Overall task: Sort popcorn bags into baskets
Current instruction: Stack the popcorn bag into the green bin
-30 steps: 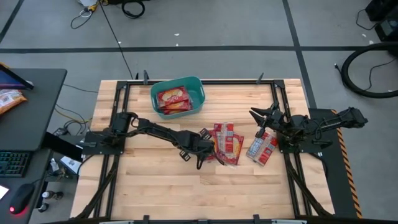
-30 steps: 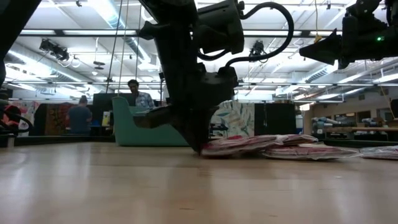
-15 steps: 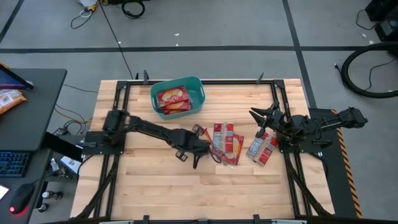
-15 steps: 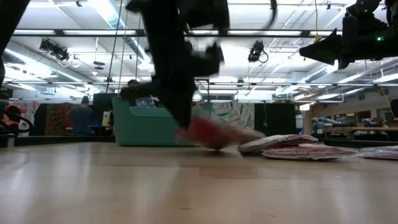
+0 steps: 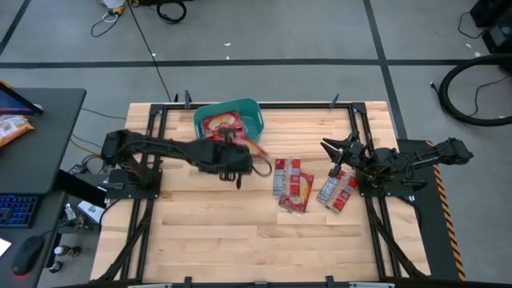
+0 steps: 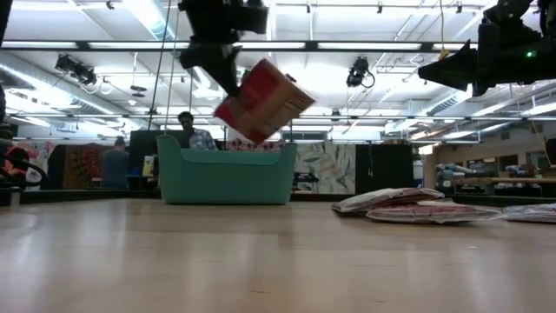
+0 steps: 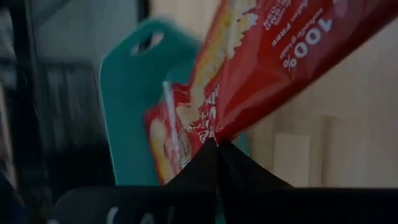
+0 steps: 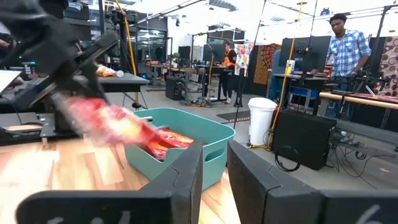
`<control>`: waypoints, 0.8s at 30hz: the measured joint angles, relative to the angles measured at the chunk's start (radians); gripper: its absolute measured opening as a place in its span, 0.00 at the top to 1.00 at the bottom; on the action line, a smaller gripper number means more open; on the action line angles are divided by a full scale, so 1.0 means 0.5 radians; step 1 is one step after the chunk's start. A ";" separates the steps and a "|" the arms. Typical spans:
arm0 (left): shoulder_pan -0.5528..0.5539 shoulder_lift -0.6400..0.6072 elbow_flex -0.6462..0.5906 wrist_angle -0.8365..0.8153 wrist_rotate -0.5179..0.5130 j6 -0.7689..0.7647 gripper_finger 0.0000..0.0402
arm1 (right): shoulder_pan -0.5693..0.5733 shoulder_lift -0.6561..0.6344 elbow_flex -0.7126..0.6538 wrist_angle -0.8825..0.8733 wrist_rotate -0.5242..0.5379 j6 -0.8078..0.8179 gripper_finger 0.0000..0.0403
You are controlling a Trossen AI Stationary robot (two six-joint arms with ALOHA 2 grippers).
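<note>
My left gripper (image 5: 242, 154) is shut on one red popcorn bag (image 5: 251, 146), raised above the table right next to the teal tub (image 5: 250, 108). In the low view the bag (image 6: 263, 100) hangs tilted in the air in front of the tub (image 6: 228, 174). At least one red packet (image 5: 222, 126) lies in the tub. Several more lie flat on the wood in two piles (image 5: 292, 182) (image 5: 338, 190). My right gripper (image 5: 330, 147) is open and waits above the table's right side, beside the right pile. My left gripper pinches the bag by a corner of one end (image 7: 219, 132) between its two shut fingertips (image 7: 205, 155). The bag is lifted clear of the table and stands out tilted from the fingers, its red printed face (image 7: 280, 56) showing.
Black frame rails (image 5: 152, 136) run along the table's left, right and far sides. A dark desk with a screen (image 5: 32, 144) stands to the left. People (image 8: 341, 37) stand in the room beyond. Bare wood (image 5: 240, 240) fills the near half of the table.
My left gripper, shut on one bag at the left pile, has risen and swung toward the table's far left, up to the tub. The bag has come off the pile and is lifted clear, tilted in the air. The other packets have stayed put.
</note>
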 joint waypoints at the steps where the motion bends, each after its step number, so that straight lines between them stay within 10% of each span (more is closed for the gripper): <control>1: 0.041 -0.019 0.000 -0.054 0.004 -0.096 0.99 | -0.001 0.000 0.000 0.000 0.000 0.000 0.80; 9: 0.438 -0.005 -0.005 -0.415 0.024 -0.572 0.97 | 0.000 0.000 0.000 0.004 0.000 0.000 0.80; 24: 0.842 0.075 -0.005 -0.324 0.143 -0.517 0.97 | 0.000 0.000 0.000 0.003 0.000 0.000 0.80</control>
